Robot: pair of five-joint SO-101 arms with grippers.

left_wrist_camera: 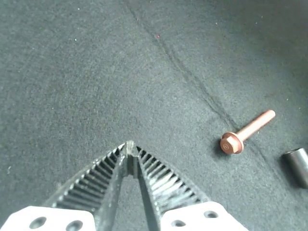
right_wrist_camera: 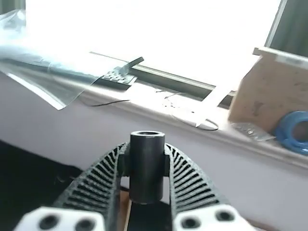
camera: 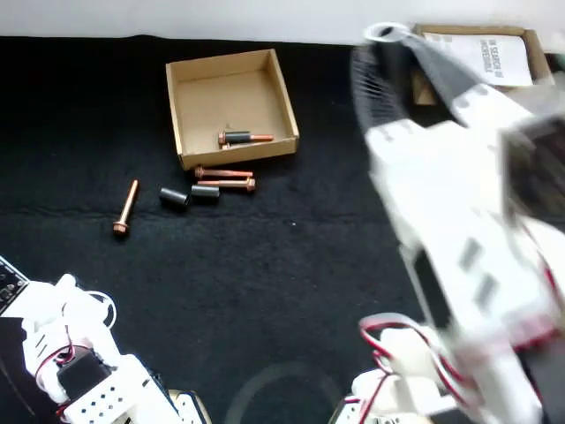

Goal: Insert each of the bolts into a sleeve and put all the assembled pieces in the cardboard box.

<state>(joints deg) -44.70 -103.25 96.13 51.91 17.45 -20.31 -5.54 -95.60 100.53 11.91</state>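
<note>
The cardboard box [camera: 196,103] sits at the back of the black mat with one bolt-in-sleeve piece [camera: 244,138] inside. Just in front of it lie two copper bolts [camera: 223,172] [camera: 231,185] and two black sleeves [camera: 174,198] [camera: 205,191]. A third bolt [camera: 126,208] [left_wrist_camera: 245,132] lies apart to the left, with a sleeve [left_wrist_camera: 296,166] near it. My left gripper [left_wrist_camera: 130,147] is shut and empty, low over the mat short of that bolt. My right gripper [right_wrist_camera: 147,151] is raised high and shut on an upright black sleeve [right_wrist_camera: 147,166].
The raised right arm [camera: 459,221] looms large over the right side of the table. The left arm [camera: 79,371] rests at the near left corner. Another box with papers [camera: 477,53] stands at the back right. A windowsill with clutter [right_wrist_camera: 192,110] lies beyond.
</note>
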